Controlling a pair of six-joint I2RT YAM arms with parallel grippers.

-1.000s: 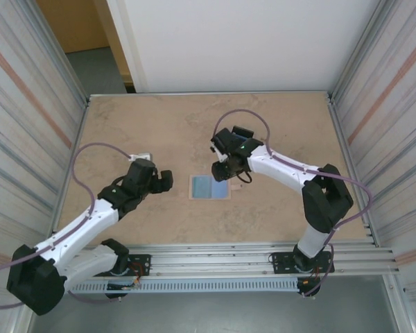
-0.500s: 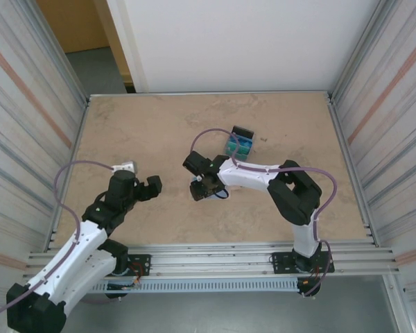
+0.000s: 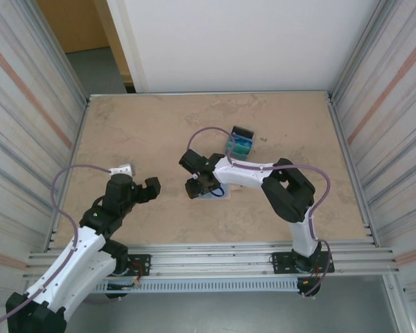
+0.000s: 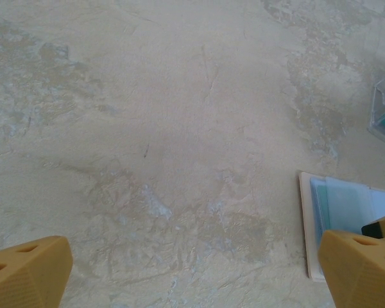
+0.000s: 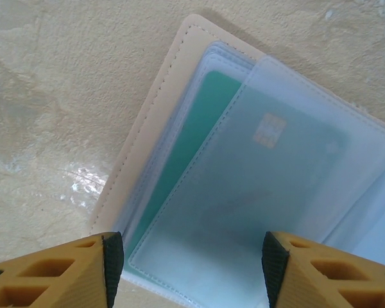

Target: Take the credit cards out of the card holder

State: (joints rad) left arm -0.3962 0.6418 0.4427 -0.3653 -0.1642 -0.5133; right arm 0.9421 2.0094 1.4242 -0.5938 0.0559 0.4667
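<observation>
Right tool (image 5: 191,256) released over the card holder (image 5: 149,128) – left tool (image 4: 192,264) open beside it – on mottled beige table (image 3: 145,132), ribbed walls (image 3: 28,104) beside

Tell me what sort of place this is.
Probably a robot test cell: a left arm and right arm bolted to a rail at the near edge of the table, with ribbed metal walls on both sides.

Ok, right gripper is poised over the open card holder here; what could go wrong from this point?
1. The teal card lies flat inside a clear sleeve, so the open right gripper may pinch sleeve and card together, or slip off.
2. The open left gripper hovers over bare table beside the card holder, not pinning it; a pull could drag or lift the whole holder.
</observation>
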